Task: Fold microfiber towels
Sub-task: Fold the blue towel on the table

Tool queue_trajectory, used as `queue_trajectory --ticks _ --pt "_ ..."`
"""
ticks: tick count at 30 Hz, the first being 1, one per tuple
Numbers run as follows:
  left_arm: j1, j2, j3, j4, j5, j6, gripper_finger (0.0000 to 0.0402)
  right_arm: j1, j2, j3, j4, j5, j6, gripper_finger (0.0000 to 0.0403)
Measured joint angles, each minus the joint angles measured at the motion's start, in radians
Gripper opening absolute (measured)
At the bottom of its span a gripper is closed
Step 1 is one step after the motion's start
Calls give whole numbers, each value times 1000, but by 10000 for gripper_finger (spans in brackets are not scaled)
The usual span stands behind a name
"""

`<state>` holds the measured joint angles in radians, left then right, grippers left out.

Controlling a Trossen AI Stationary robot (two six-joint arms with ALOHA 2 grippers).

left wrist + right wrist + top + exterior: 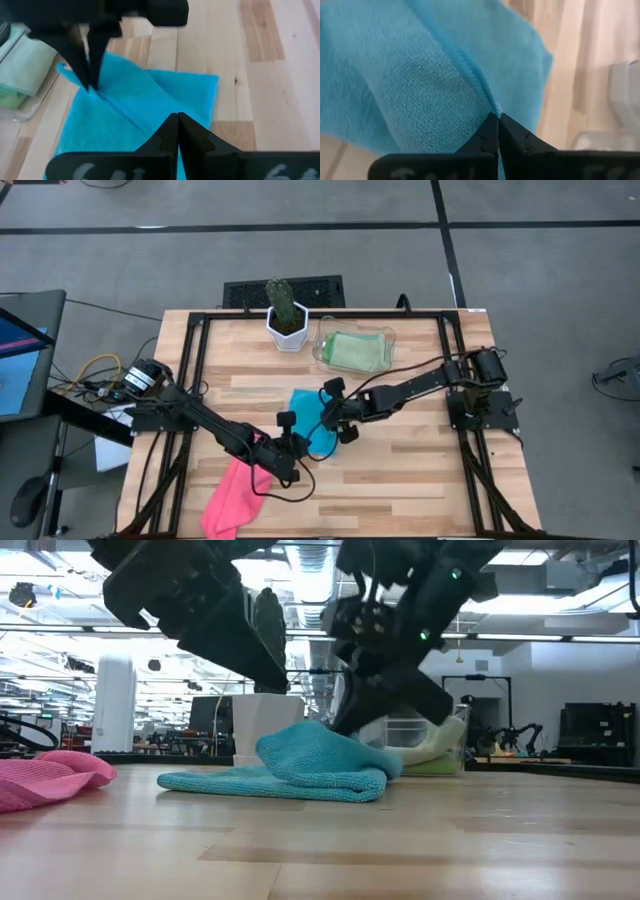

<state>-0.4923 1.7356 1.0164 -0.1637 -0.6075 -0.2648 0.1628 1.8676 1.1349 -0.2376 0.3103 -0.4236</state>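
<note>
A turquoise blue towel lies partly folded near the middle of the wooden table, one flap doubled over the layer beneath so that a soft rounded hump rises along the fold, as the low view shows. Its nap is fine and fuzzy, with a stitched hem running along the raised edge. The right claw sits at the towel's edge nearest the tray, its two dark fingers drawn together to a point on the hem, pinching the cloth. The left claw hovers clear above the towel, fingers pressed tight together, with no cloth caught between them. A hot pink towel lies rumpled and unfolded near the table's front left corner, just beside the left arm. Light green towels sit folded and stacked inside a clear plastic tray at the back of the table, next to a potted cactus in a white pot.
</note>
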Motion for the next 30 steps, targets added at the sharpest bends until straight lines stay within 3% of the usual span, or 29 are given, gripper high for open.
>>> queue_trajectory --ticks 6,11,24,30 --pt "0 2 0 2 0 -3 0 -16 6 18 32 -70 -20 24" --pt "0 2 0 2 -1 -5 0 -29 21 17 70 -75 -18 47" --pt "0 2 -6 -14 -8 -28 0 -64 12 41 57 -93 -24 165" --pt "0 2 -6 -77 -8 -69 0 -77 -17 51 -78 -104 -20 216"
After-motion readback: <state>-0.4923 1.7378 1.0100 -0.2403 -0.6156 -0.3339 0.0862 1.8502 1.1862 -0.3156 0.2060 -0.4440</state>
